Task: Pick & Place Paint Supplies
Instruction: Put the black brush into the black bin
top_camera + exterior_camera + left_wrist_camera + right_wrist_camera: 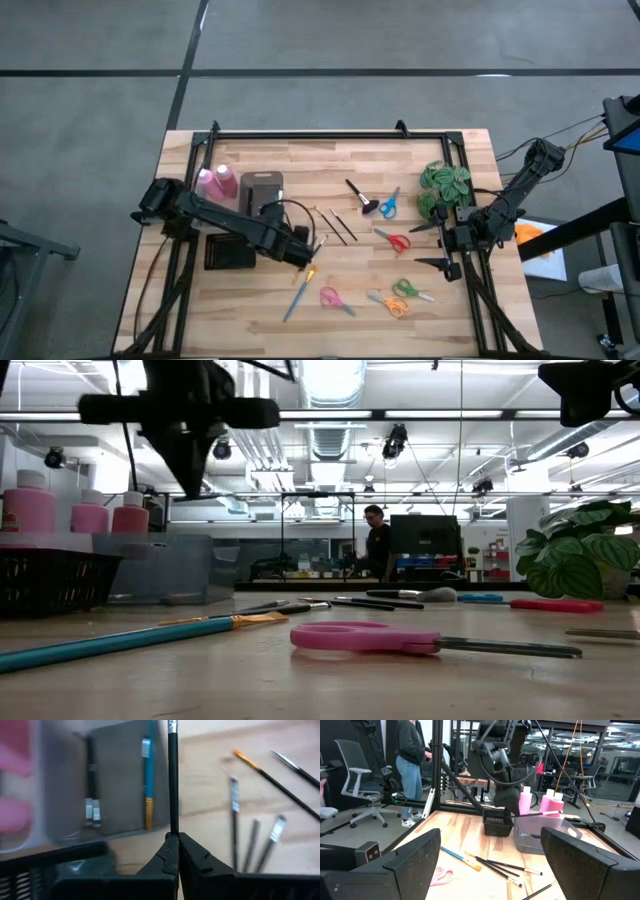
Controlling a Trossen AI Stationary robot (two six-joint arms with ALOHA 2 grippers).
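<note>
Near the gray tray (262, 187), the left gripper (174, 851) has its fingers closed on a black brush (173, 780). A few brushes already lie in the tray. More brushes (338, 226) wait on the surface, and the right gripper (441, 246), by the plant (445, 186), has its fingers wide open and empty.

3 bottles (216, 182) stood at the table's (330, 310) left, the tray (262, 190) beside them, scissors (391, 203) and plant (444, 187) to the right.
</note>
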